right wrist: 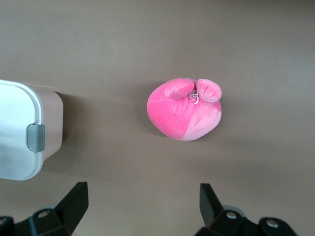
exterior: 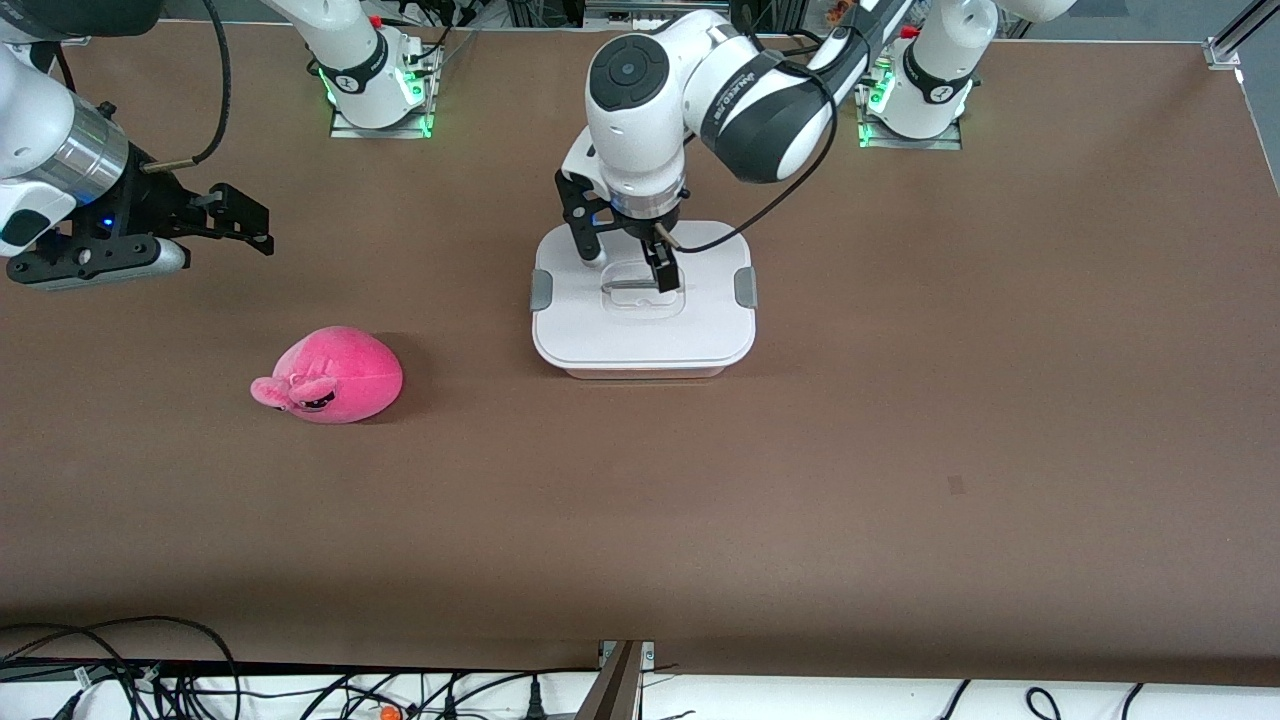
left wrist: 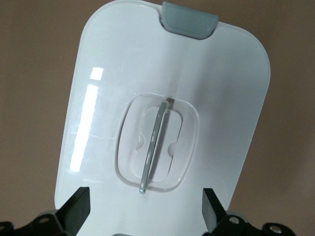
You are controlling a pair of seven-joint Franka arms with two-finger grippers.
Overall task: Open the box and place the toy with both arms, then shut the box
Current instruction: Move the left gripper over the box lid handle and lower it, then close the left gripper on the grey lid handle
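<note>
The opening step is in hand: the left claw (exterior: 629, 262) hangs wide open over the box (exterior: 643, 303) lid's handle (left wrist: 153, 151), perhaps just above it, gripping nothing. Next it must descend and close. The toy (exterior: 332, 376) lies toward eight o'clock on the table (exterior: 900, 450); the right claw (exterior: 215, 215) waits, spread and empty.

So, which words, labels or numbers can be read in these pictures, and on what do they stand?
Black band on the left arm: white lettering, too blurred to read.
Round marks on the two arm bases: too small to read.
Box lid, pink toy, table: no text.
</note>
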